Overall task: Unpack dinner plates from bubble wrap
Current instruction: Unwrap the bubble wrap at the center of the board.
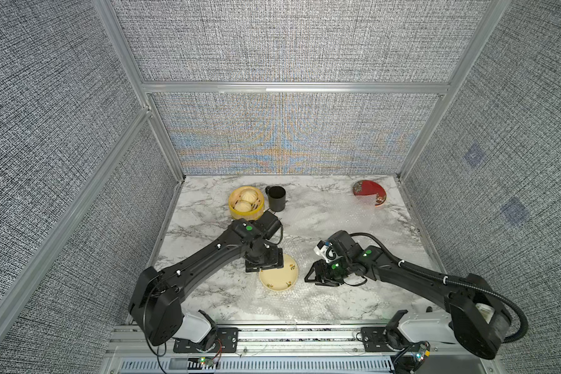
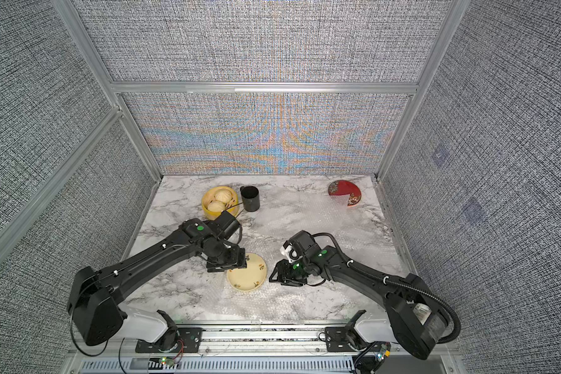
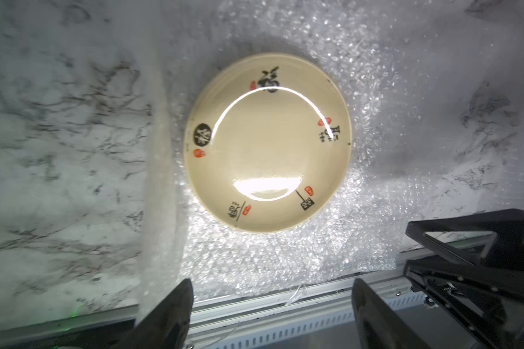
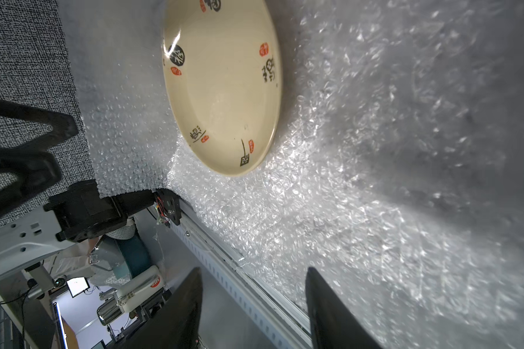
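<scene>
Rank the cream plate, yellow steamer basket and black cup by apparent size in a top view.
Cream plate and steamer basket: look alike; plate is nearer the camera, so unranked.
Black cup: smallest.

Far left of the marble table [image 1: 204, 194] there's a yellow steamer basket [image 1: 244, 216] with two pale buns [image 1: 248, 195] in it. A black mug [image 1: 276, 199] stands upright just beside it, handle toward the basket. Grey woven fabric walls [image 1: 289, 42] box in three sides, held by aluminium framing [image 1: 292, 87], and a metal rail [image 1: 298, 338] runs along the near edge.
</scene>
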